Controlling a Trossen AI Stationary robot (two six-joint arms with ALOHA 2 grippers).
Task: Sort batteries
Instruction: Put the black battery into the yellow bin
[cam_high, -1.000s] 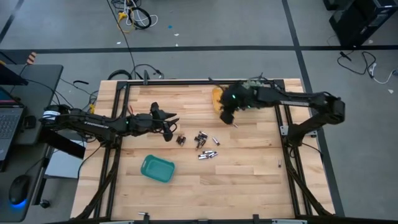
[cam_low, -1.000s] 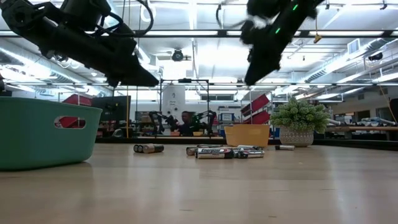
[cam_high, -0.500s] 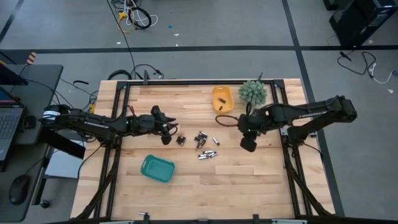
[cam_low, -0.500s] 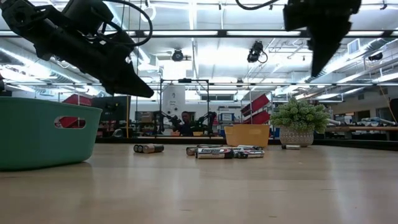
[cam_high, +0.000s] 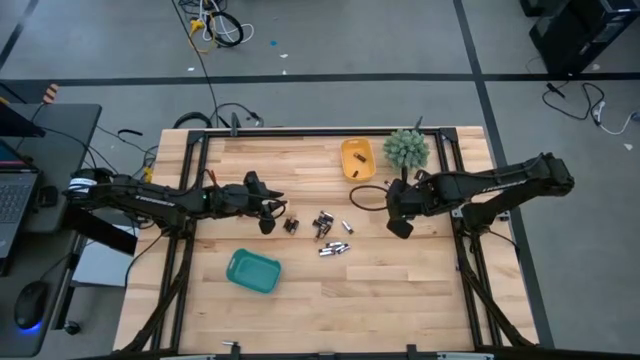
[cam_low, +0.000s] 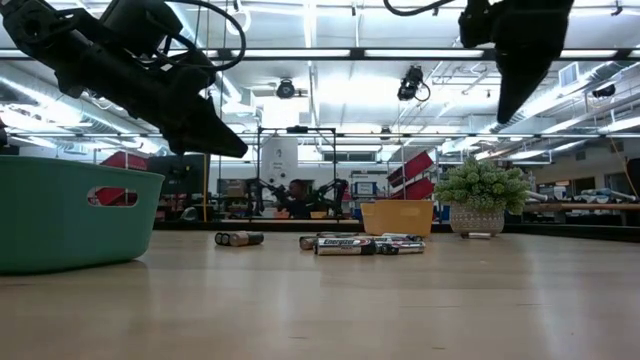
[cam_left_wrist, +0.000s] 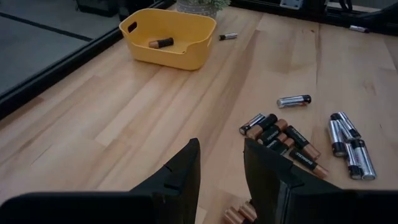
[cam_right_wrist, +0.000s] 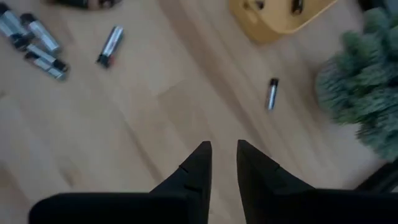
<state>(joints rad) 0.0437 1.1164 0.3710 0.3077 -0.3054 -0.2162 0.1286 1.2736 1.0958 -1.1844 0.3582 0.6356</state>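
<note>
From above, the batteries (cam_high: 325, 228) lie loose mid-table, small dark and silvery cylinders, between the teal tray (cam_high: 252, 271) and the yellow tray (cam_high: 357, 160). The left gripper (cam_high: 268, 210) hovers beside them, as before; the right gripper (cam_high: 399, 226) has moved away from the yellow tray. In the left wrist view the fingers (cam_left_wrist: 180, 169) stand slightly apart, empty. In the right wrist view the fingers (cam_right_wrist: 200, 163) are narrowly apart, holding nothing, one battery (cam_right_wrist: 272, 94) near the plant
</note>
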